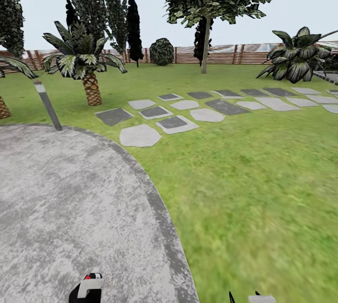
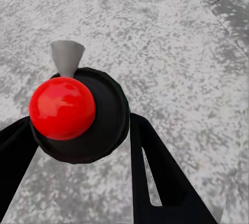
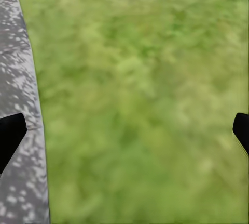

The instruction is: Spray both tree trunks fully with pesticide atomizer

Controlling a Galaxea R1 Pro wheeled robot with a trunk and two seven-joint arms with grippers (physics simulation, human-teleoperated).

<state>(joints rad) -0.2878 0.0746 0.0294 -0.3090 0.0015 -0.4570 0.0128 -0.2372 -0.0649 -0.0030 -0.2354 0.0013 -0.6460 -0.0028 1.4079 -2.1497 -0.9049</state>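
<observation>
With the left gripper (image 2: 78, 146) clenched on the pesticide atomizer (image 2: 78, 112) and the right gripper (image 3: 124, 130) released, the nearest tree trunk (image 1: 205, 45) stands at about 11 o'clock, well apart across the lawn.

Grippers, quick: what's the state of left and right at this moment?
Left gripper: shut on the pesticide atomizer, one finger on each side of the bottle.
Right gripper: open, nothing between its fingertips, above the lawn.
</observation>
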